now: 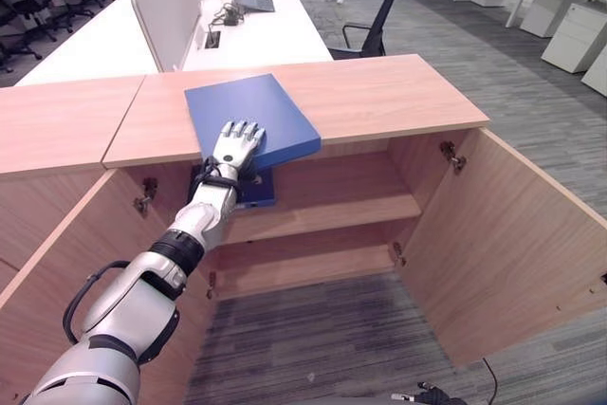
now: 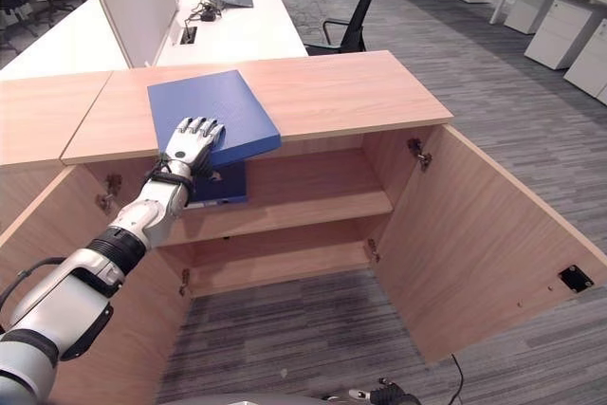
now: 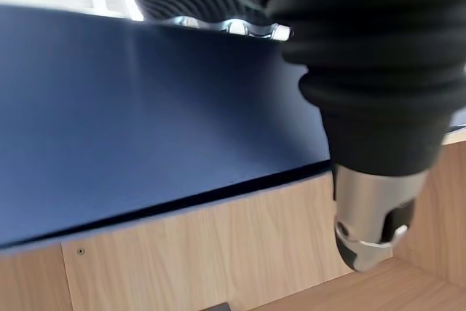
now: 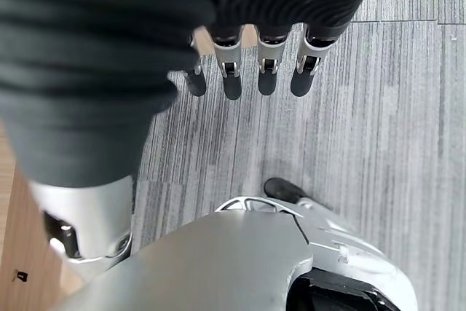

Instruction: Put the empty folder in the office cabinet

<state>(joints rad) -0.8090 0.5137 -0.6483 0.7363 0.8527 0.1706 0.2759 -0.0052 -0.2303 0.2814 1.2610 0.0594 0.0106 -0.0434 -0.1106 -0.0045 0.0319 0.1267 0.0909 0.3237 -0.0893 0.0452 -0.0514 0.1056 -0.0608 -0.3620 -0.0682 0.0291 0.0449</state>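
Left eye view, folder: you see the blue folder (image 1: 248, 120) lying flat on the wooden top of the cabinet (image 1: 379, 92), its near corner jutting past the front edge over the open compartment.
Left eye view, left hand: your left hand (image 1: 235, 147) lies on the folder's near edge, fingers straight and spread on the cover, thumb out of sight below the edge.
Left eye view, cabinet: both doors stand open; the right door (image 1: 512, 244) swings far out over the grey carpet (image 1: 341, 339). One shelf (image 1: 332, 206) divides the inside.
Left eye view, second item: a darker blue flat item (image 1: 254, 189) lies on that shelf at its left end, under the overhanging folder.
Right eye view, surroundings: a white desk (image 2: 228, 26) with a partition runs behind the cabinet; a black office chair (image 2: 349, 26) stands beside it.
Left wrist view, folder: the folder's blue underside (image 3: 145, 121) spans the view above cabinet wood; the thumb (image 3: 371, 216) hangs below it, apart from it.
Right wrist view, right hand: your right hand (image 4: 247, 71) hangs over carpet, fingers straight and relaxed, holding nothing.
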